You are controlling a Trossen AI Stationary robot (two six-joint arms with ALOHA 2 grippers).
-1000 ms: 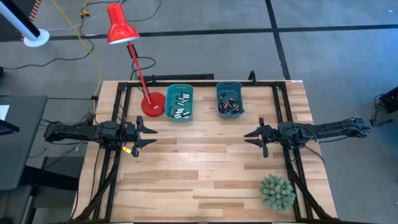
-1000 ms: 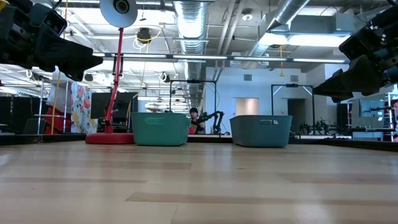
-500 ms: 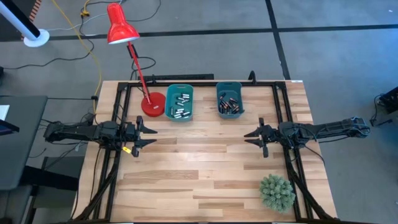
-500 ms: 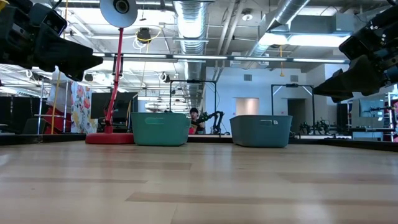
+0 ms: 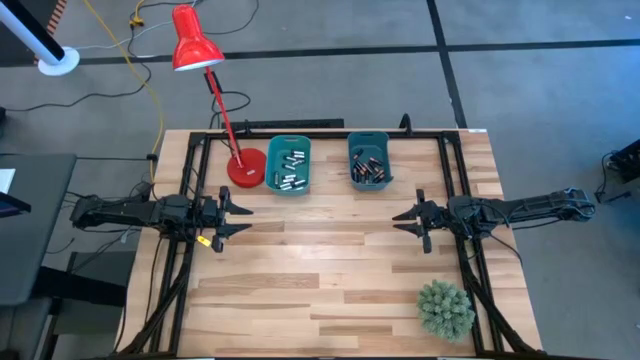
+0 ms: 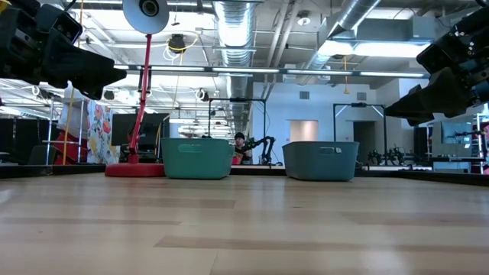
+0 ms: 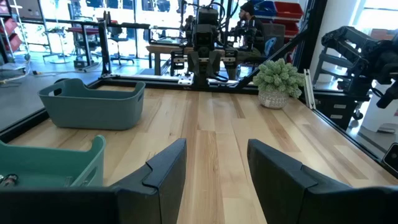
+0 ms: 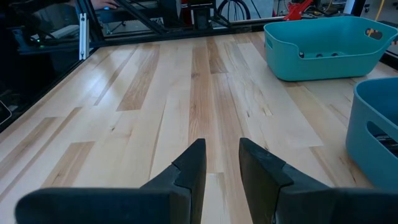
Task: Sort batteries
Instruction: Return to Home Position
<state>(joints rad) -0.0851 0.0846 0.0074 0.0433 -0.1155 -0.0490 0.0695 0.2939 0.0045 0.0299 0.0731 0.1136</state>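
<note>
Two arms, and neither one budges: across the last second the whole table (image 5: 330, 275) reads identical, with no drift and no reach. That stillness suggests the home pose is already reached. The sorting looks finished too, since no loose cell shows on the wood in any view.

Down a size, to the bins at the far edge. The green bin (image 5: 271, 166) stands just beside the red lamp (image 5: 246, 169), and the blue bin (image 5: 352, 160) sits apart from it to the right.

Next, the tools. The left gripper (image 5: 241, 219) hangs above the table's left side, pointing inward. Its fingers (image 7: 163, 171) are parted with nothing but bare planks between them. The right gripper (image 5: 399, 222) mirrors it on the right side, its fingers (image 8: 190, 167) parted by a narrower gap, also empty-handed.

Smallest of all, the batteries: silver cells (image 5: 291, 168) lie in the green bin and dark cells (image 5: 369, 171) in the blue bin. Both heaps lie well apart from either set of jaws, farther toward the back edge. No cell sits between or near the fingers.
</note>
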